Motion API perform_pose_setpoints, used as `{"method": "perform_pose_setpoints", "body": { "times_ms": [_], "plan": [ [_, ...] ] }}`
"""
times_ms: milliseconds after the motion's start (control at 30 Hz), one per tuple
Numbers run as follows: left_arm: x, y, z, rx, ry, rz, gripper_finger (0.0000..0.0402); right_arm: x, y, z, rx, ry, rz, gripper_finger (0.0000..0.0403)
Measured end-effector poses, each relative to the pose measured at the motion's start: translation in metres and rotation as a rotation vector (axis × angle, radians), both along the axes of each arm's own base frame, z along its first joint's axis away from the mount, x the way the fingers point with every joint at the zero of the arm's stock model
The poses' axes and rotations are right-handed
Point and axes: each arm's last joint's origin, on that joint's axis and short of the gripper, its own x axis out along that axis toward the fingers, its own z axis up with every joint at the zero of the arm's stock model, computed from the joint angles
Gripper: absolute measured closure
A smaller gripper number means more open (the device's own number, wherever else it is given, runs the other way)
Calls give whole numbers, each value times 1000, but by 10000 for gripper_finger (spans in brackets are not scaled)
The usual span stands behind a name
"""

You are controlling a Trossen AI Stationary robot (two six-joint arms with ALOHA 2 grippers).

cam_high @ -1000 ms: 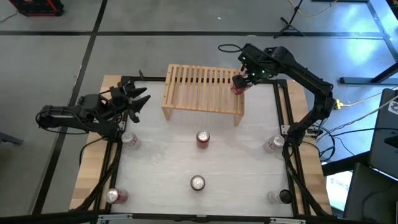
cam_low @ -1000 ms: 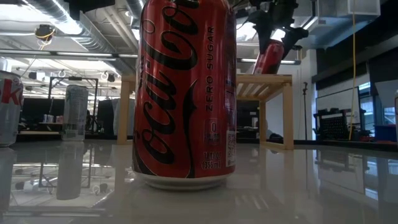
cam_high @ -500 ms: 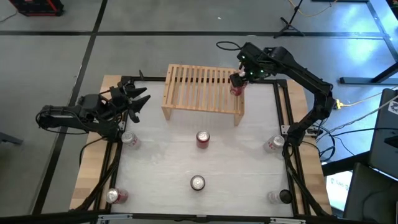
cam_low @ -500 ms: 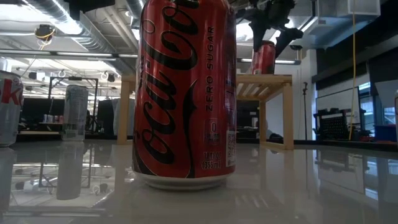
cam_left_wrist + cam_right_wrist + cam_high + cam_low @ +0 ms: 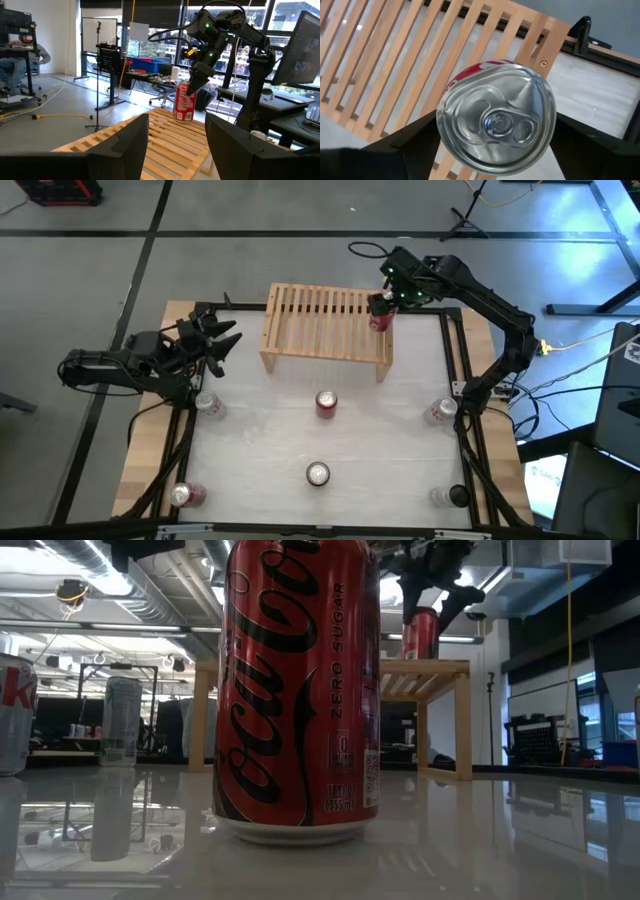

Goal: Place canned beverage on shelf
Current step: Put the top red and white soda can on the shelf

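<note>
- Status: right gripper (image 5: 381,307) has its fingers clamped on a red soda can (image 5: 379,319), can upright at the right end of the shelf (image 5: 320,325).
- In the low view the can (image 5: 421,633) looks seated on the slatted top or just touching it; can't tell whether full weight is down.
- Right wrist view: can top (image 5: 496,119) fills the frame, fingers flank it on both sides, shelf corner and edge rail beyond.
- Risk: can sits very near the shelf's right end. If the fingers spread unevenly or the arm drags sideways on retreat, it could tip off that end onto the surface.
- Risk: slat gaps. A base rim half over a gap could rock on release.
- Room: rest of the shelf top to the left is bare slats, plenty of margin to shift inward.
- Retreat looks safest straight up.
- Left gripper (image 5: 218,340) parked off the shelf's left end, fingers partly spread, holding nothing, well apart from the action.
- Other cans stand on the white surface (image 5: 260,450), nearer than the shelf, not in the way.
</note>
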Motion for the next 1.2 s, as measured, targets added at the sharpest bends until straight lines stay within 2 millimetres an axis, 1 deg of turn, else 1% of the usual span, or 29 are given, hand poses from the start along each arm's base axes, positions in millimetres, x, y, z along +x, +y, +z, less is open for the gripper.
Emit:
{"method": "perform_pose_setpoints", "body": {
  "times_ms": [200,367,467,600,967,1200],
  "plan": [
    [0,0,0,0,0,0,212,1,0,0,-1,-5,2,75],
    [0,0,0,0,0,0,212,8,3,-2,-15,-6,29,75],
    [0,0,0,0,1,0,212,16,6,-5,-31,0,57,75],
    [1,0,0,0,3,0,212,20,8,-7,-29,12,81,75],
    [7,-1,-3,17,38,-8,212,20,8,-8,-32,24,121,74],
    [7,-1,0,43,28,-19,212,15,9,-2,-50,30,114,75]
  ]
}}
